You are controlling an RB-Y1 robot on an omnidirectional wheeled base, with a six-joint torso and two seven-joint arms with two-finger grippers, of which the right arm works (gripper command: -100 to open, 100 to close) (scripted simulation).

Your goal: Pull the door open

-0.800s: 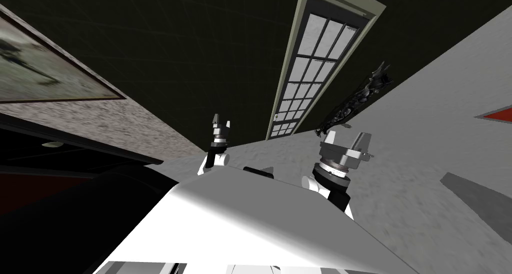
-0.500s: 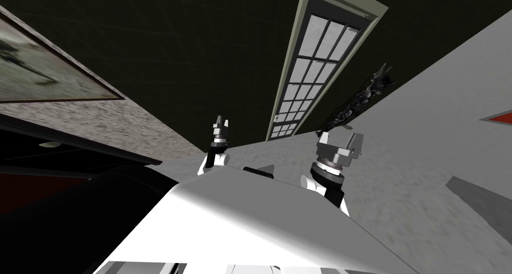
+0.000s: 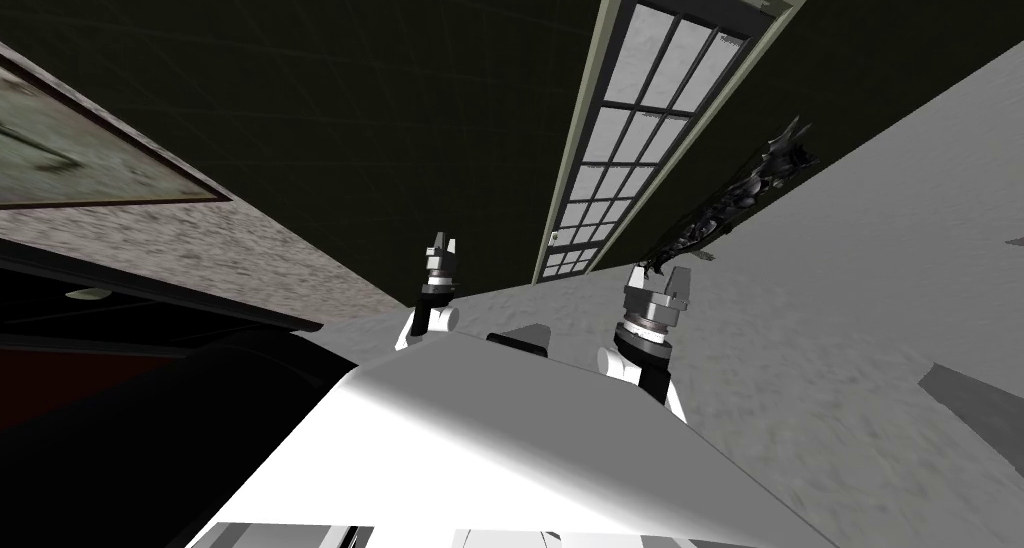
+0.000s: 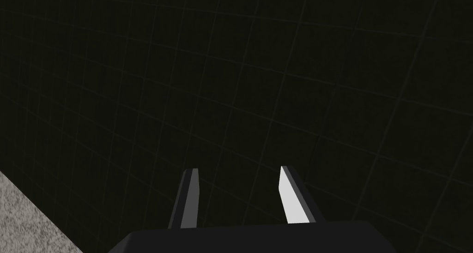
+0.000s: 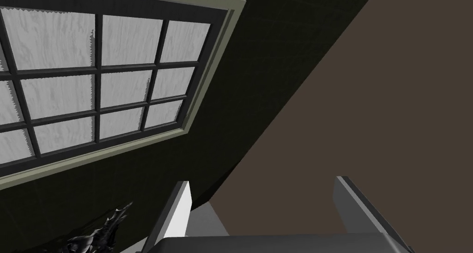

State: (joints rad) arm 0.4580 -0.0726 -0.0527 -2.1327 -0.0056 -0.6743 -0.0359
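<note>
A tall glazed door [image 3: 620, 152] with many pale panes, a dark frame and a pale greenish casing stands shut in a dark wall. A small pale handle [image 3: 553, 236] sits low on the edge of the door nearer my left gripper. My right gripper [image 3: 672, 272] is open and empty, raised short of the door and just to its right. In the right wrist view its fingers [image 5: 262, 181] point past a corner of the door [image 5: 92, 79]. My left gripper [image 3: 441, 242] is left of the door, open and empty [image 4: 237, 168], facing the dark wall.
A dark spiky object [image 3: 745, 182] hangs along the wall right of the door, also near my right fingers [image 5: 97, 231]. A framed picture [image 3: 80, 162] and dark furniture [image 3: 150, 302] lie to the left. A grey shape [image 3: 970, 392] lies at the far right.
My right hand has turned and shifted left toward the door. The head view has swung a little, so the door sits further right and the picture further left.
</note>
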